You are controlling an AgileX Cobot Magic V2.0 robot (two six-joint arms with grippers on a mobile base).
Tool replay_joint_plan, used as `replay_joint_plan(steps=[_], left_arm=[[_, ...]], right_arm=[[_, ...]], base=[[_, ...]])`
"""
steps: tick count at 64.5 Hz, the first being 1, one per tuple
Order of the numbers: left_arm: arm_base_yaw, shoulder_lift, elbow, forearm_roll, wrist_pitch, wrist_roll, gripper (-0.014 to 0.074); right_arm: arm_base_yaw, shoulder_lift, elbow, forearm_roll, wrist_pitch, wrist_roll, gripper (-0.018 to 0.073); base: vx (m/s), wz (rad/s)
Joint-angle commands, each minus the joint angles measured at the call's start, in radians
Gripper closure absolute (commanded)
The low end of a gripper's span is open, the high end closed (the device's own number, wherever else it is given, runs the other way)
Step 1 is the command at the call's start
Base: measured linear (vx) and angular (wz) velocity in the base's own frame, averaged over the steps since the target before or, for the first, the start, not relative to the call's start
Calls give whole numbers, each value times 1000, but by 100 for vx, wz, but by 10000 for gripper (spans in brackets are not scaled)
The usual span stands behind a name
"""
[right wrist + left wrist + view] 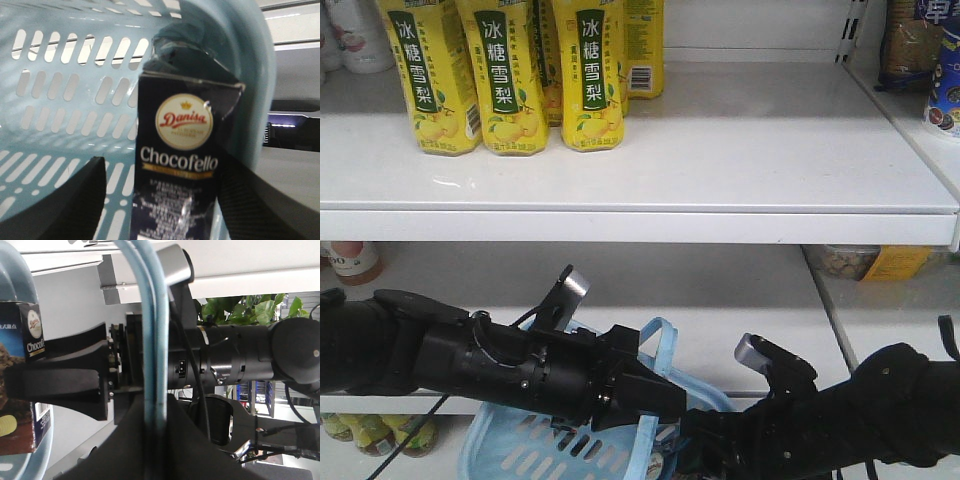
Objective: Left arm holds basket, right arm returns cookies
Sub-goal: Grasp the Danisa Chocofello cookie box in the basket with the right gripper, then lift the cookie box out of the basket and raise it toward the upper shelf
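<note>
Cookies in basket, yellow cartons shelved above

This is a shop. White retail shelves carry rows of identical yellow drink cartons faced outward, one showing a barcode. More packaged goods fill the neighbouring bay, and a light blue shopping basket shows below.

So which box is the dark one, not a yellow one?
The cookies, down in the basket. That box is dark navy with white letters and a round logo. The cartons up on the shelf are all yellow.
</note>
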Motion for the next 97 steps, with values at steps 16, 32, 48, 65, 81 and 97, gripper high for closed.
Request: replay_joint_plan(steps=[16,32,48,65,81,97], left_arm=[[-1,-47,-28,-69,63,21,603],[-1,-47,-28,-69,63,21,603],[-1,-47,-28,-69,63,21,603],[-1,-47,-28,-69,63,21,603],[-1,-47,-28,-69,63,21,603],[-1,-47,-28,-69,63,21,603]], right_arm=[[1,46,-65,64,11,-52,97],[1,116,-83,63,41,-75,141],[1,124,-83,67,57,-74,239],[1,124,-83,85,53,-74,341],[1,89,-83,85,48,-75,336],[1,-26,-80,74,28,-74,333]], base=[[0,0],[0,0],[0,0],[0,0],[0,0],[0,0]])
